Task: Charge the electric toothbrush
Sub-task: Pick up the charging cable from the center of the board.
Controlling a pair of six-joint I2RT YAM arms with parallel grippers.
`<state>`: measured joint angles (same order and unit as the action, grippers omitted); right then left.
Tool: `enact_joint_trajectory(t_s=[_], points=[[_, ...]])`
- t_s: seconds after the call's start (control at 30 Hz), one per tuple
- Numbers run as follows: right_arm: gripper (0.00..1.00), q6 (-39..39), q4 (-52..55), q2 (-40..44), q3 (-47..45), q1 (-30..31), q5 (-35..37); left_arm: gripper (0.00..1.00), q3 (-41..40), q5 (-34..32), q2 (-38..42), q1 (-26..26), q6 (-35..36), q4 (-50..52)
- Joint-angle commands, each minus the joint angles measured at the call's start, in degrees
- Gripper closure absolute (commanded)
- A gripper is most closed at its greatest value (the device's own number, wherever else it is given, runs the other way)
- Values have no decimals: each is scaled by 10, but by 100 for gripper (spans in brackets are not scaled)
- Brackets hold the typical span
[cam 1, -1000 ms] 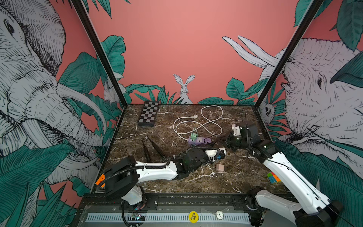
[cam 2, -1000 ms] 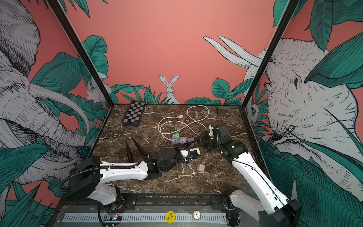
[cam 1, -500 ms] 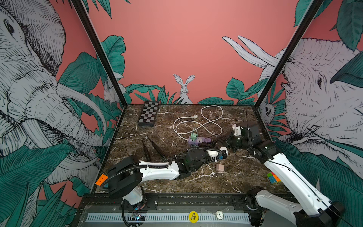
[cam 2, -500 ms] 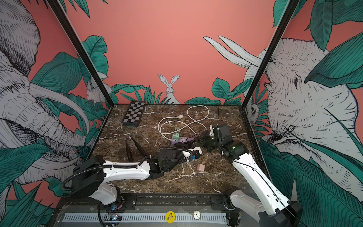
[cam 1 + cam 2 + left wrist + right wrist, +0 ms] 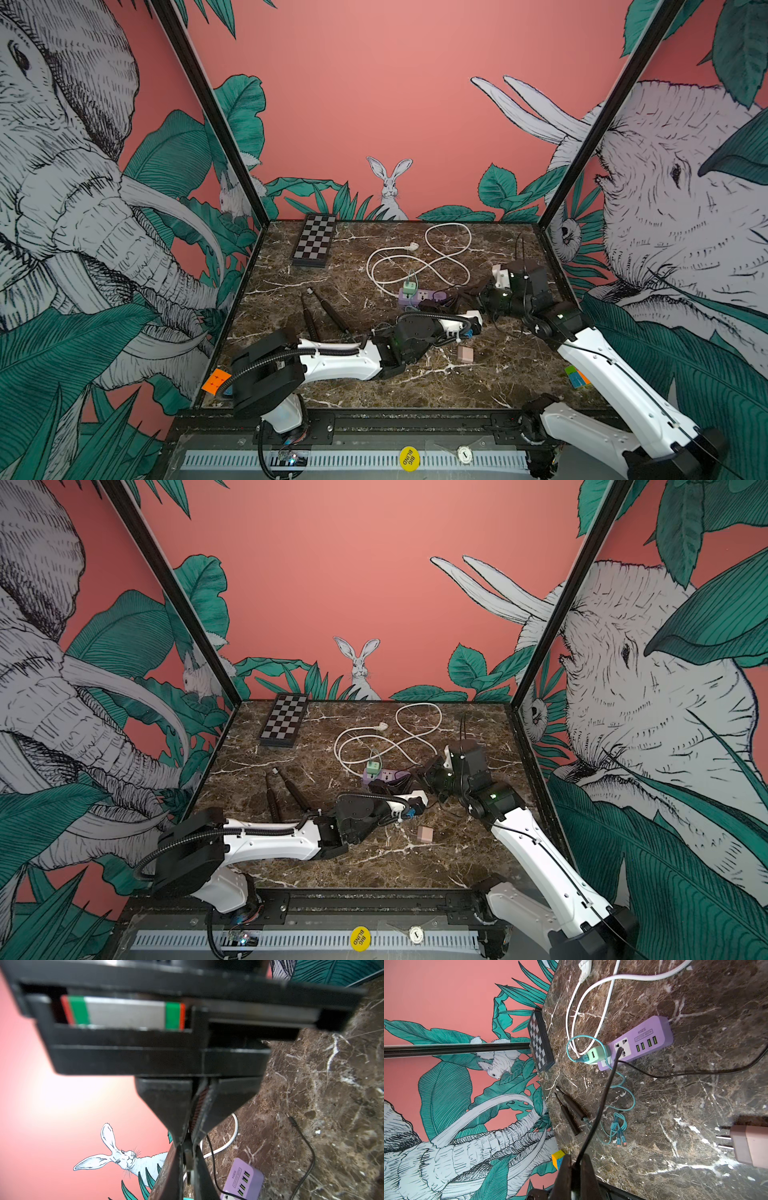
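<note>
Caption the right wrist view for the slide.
Right pincer shut on black cable; purple power strip and two dark toothbrushes lie on marble table.

Both arms wear white shells between black joints. Behind the left tool (image 5: 188,1167), a black ribbed hose (image 5: 332,352) runs along the left arm (image 5: 340,368). A thin black wire (image 5: 615,362) follows the right arm (image 5: 602,370) behind the right tool (image 5: 576,1165). At the base of the left tool's black wedge-shaped fingers (image 5: 166,1109) sits a silver rail (image 5: 124,1015) capped green and red. Small green lights (image 5: 560,316) glow on the joints.
</note>
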<state>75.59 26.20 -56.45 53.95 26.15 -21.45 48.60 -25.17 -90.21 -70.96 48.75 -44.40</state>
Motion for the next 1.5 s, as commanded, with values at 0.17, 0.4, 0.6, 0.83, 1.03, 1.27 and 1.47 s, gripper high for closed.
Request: enact_joint_trajectory(t_s=[0.17, 0.4, 0.6, 0.83, 1.03, 1.27, 1.47], points=[[72, 21, -24, 25, -6, 6, -5, 100, -3, -17, 18, -4, 9, -30], [23, 24, -37, 58, -12, -12, 8, 100, -39, 5, 64, -4, -21, -25], [2, 54, -66, 97, -32, -105, -89, 100, -76, 64, 141, -4, -65, 44], [17, 107, -250, 64, -91, -131, -311, 100, -127, 144, 226, 11, -47, 109], [30, 98, -317, 74, -112, -128, -390, 100, -143, 176, 276, 31, -44, 132], [44, 137, -373, 68, -183, -88, -419, 100, -142, 196, 291, 44, -33, 142], [47, 98, -382, 35, -168, -59, -434, 100, -142, 224, 284, 44, -26, 146]])
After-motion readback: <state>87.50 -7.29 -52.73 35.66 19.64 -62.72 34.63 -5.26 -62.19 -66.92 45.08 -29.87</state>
